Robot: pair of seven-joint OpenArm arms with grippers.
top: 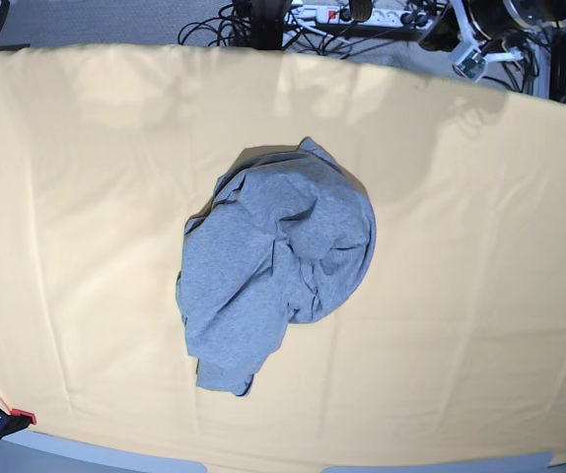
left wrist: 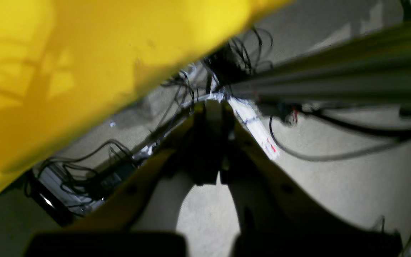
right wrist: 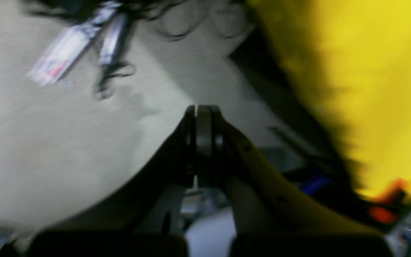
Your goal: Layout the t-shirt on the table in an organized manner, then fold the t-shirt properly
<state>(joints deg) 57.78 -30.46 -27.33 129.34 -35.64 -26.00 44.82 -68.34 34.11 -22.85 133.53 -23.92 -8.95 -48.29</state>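
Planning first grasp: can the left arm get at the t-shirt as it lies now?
Probably yes: the t-shirt lies crumpled mid-table with nothing on or around it. The left pincer is shut and off the table's edge, so it must open first.

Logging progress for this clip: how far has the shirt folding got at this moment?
Nothing looks done: the t-shirt lies in a crumpled heap mid-table, not spread out. Nothing is in hand: the left gripper and right gripper are shut and empty, off the table's edge over the floor. Spreading and all folding remain.
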